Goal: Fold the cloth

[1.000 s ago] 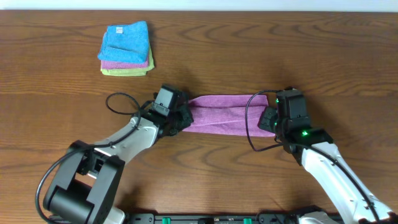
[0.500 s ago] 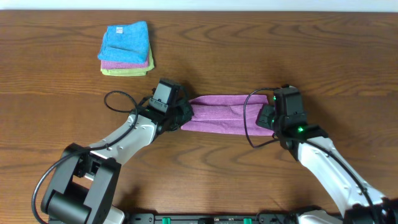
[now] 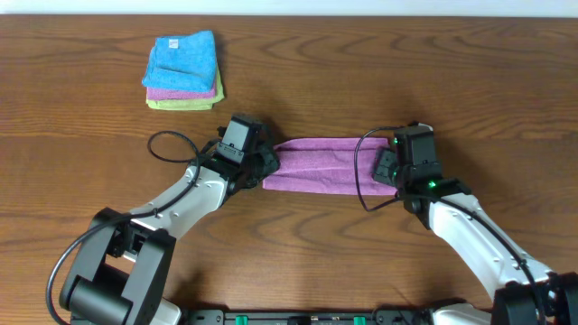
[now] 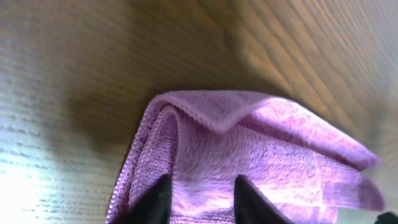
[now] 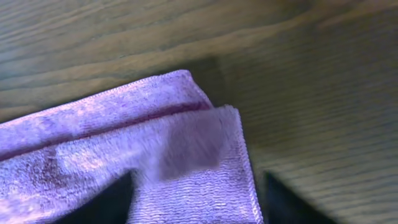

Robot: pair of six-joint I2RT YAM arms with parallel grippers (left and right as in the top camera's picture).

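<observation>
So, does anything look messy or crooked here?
A little. The purple cloth is folded into a strip, but its layers do not match up. At the right end the top layer's edge sits off from the one beneath, and at the left end a corner looks turned over.

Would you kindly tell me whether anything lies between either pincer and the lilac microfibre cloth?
Nothing visible does. The left pincer and right pincer each straddle an end of the folded lilac microfibre cloth on the bare wooden table; the blue-topped stack of folded cloths lies well away.
</observation>
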